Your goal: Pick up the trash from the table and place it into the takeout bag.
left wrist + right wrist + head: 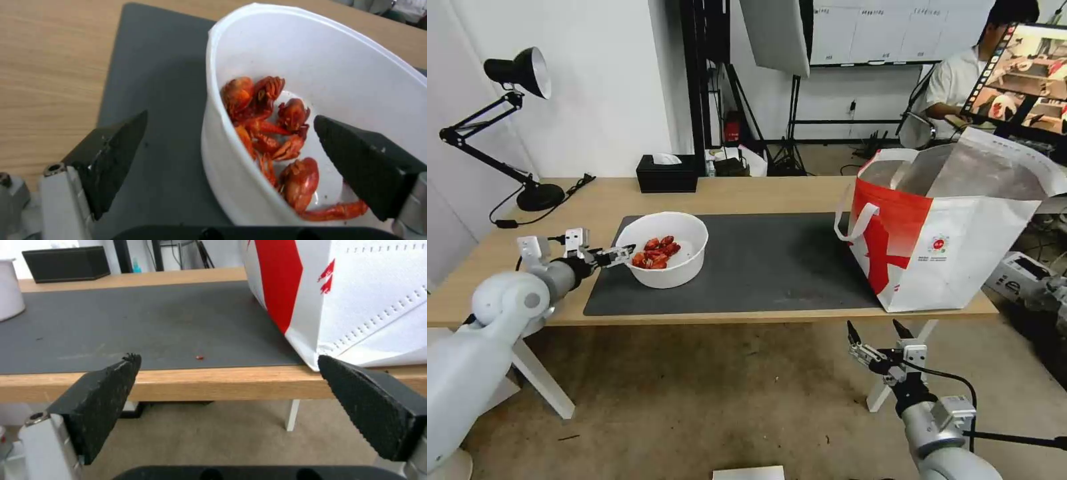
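The trash in view is a white round bowl (pixel 684 267) (pixel 338 66) with red scraps (pixel 656 252) (pixel 267 133) in it, standing at the left of the dark grey mat (pixel 774 260) on the table (pixel 747 190). My left gripper (pixel 620 255) (pixel 230 117) is open at the bowl's left rim, one finger outside the wall and the other over the scraps inside. The takeout bag (pixel 954 267) (pixel 356 290) stands open at the table's right end. My right gripper (pixel 874 328) (pixel 228 357) is open below the table's front edge, near the bag's front corner, holding nothing.
A black tissue box (pixel 666 175) (pixel 66 263) sits at the table's back edge, and a black desk lamp (pixel 520 120) at the far left. A tiny red crumb (pixel 199 357) lies on the mat near the front edge. Boxes (pixel 1020 273) lie on the floor at the right.
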{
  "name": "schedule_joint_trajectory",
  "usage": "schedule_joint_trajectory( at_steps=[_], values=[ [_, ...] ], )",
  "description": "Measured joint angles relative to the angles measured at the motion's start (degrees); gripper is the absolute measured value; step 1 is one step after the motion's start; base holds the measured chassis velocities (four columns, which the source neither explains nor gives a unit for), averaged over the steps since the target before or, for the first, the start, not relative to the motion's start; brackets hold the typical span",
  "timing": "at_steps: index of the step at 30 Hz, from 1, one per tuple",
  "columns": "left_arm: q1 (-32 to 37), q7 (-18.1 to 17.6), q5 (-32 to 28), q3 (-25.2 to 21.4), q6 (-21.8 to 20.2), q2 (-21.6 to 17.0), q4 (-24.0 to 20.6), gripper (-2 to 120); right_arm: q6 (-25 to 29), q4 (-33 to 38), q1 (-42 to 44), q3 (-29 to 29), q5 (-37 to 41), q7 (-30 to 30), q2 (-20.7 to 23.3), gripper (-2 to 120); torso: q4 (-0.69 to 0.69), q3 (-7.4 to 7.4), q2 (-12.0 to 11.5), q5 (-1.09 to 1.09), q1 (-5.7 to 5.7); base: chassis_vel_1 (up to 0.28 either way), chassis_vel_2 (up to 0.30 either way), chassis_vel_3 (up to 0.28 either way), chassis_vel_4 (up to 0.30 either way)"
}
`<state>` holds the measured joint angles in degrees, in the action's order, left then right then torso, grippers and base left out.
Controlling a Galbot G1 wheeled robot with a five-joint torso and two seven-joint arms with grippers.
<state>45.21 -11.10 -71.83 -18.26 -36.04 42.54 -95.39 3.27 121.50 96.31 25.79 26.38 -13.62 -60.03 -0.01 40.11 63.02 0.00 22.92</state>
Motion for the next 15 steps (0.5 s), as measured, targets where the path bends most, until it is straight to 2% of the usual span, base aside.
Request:
schedule_joint_trajectory(
  at_steps=[6,11,14,15],
  values=[
    [-4.82,-2.05,-3.39,2.96,-4.84,0.28,2.79,100,0.0,0.0,0.0,0.0,0.0,0.0,0.0,100,0.01,0.0,0.0,0.01,0.0,0.0,0.0,0.0,0.0],
    [-6.18,-3.36,-4.5,4.03,-5.87,0.48,3.57,100,0.0,0.0,0.0,0.0,0.0,0.0,0.0,100,0.0,0.0,0.0,0.0,0.0,0.0,0.0,0.0,0.0],
    [-6.7,-4.16,-4.7,4.76,-6.03,0.52,3.77,95,0.0,0.0,0.0,0.0,0.0,0.0,0.0,100,0.0,0.0,0.0,0.0,0.0,0.0,0.0,0.0,0.0],
    [-6.78,-4.3,-4.72,5.02,-6.04,0.52,3.77,88,0.0,0.0,0.0,0.0,0.0,0.0,0.0,100,0.01,0.0,0.0,0.0,0.0,0.0,0.0,0.0,0.0]
  ],
)
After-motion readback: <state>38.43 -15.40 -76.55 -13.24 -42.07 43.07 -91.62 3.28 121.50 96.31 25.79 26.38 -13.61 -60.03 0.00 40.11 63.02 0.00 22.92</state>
